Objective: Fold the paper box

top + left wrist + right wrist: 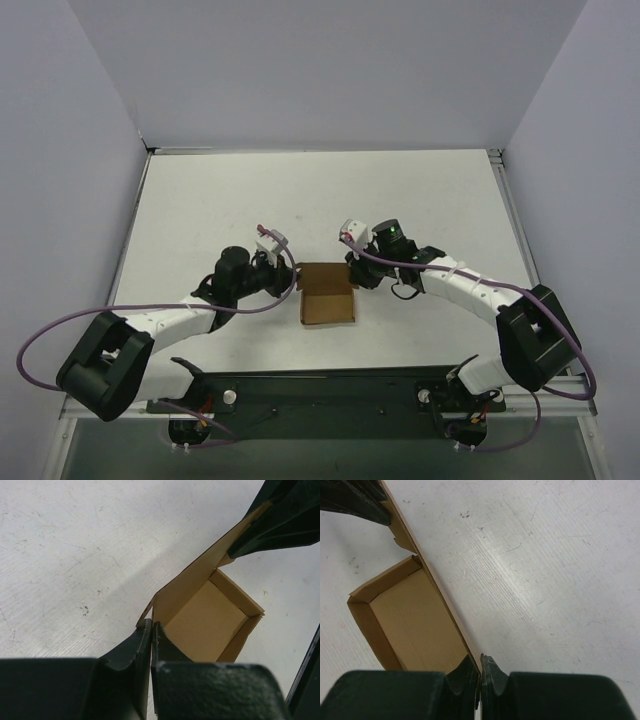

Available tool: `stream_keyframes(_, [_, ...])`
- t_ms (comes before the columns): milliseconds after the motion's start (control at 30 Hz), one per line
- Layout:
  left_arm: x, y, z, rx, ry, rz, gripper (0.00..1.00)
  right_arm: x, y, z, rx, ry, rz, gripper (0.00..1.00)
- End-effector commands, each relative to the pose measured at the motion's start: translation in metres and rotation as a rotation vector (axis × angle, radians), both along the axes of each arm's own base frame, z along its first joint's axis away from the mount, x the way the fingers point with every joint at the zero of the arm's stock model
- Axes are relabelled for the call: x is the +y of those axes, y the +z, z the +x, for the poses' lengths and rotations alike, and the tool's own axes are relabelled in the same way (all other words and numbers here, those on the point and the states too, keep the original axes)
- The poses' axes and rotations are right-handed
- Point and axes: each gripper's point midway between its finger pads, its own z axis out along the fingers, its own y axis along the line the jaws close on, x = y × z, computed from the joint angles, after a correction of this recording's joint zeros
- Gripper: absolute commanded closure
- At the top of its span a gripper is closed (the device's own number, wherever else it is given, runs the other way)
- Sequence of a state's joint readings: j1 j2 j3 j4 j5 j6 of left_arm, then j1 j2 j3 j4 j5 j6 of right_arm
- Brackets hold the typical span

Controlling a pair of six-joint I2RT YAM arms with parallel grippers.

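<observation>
The paper box (327, 296) is a small brown cardboard tray with raised walls and a lid flap standing up at its far edge, in the middle of the white table. My left gripper (291, 272) is shut on the left end of that lid flap; in the left wrist view its jaws (151, 630) pinch the flap's corner beside the box's open inside (210, 622). My right gripper (352, 268) is shut on the flap's right end; in the right wrist view its jaws (480, 662) pinch the flap's edge next to the box's inside (415, 625).
The white table (420, 200) is walled by grey panels at the back and both sides. A black base rail (320, 390) runs along the near edge. Purple cables loop off both arms.
</observation>
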State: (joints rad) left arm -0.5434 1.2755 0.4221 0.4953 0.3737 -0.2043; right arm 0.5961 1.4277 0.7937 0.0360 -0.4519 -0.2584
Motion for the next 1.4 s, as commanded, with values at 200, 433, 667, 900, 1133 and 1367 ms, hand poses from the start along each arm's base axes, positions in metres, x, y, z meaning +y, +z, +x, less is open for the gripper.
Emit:
stream_keyframes(200, [-0.026, 0.024, 0.013, -0.016, 0.076, -0.072, 1.0, 0.014, 0.021, 0.004, -0.095, 0.008, 0.048, 1.0])
stream_keyframes(433, [-0.035, 0.032, 0.018, -0.012, 0.147, -0.077, 1.0, 0.014, 0.023, 0.008, -0.162, -0.065, 0.008, 1.0])
stream_keyframes(667, [-0.029, 0.034, 0.007, -0.123, 0.066, 0.029, 1.0, 0.007, 0.033, 0.006, -0.101, -0.224, 0.096, 0.69])
stream_keyframes(900, [-0.027, 0.026, -0.005, -0.133, -0.043, 0.058, 1.0, -0.009, 0.036, 0.002, -0.094, -0.252, 0.277, 0.47])
stream_keyframes(1133, [-0.03, 0.031, -0.008, -0.139, -0.073, 0.045, 1.0, -0.017, 0.039, 0.001, -0.089, -0.242, 0.364, 0.48])
stream_keyframes(1367, [-0.03, 0.031, -0.011, -0.141, -0.091, 0.049, 1.0, -0.026, 0.04, 0.009, -0.138, -0.253, 0.339, 0.47])
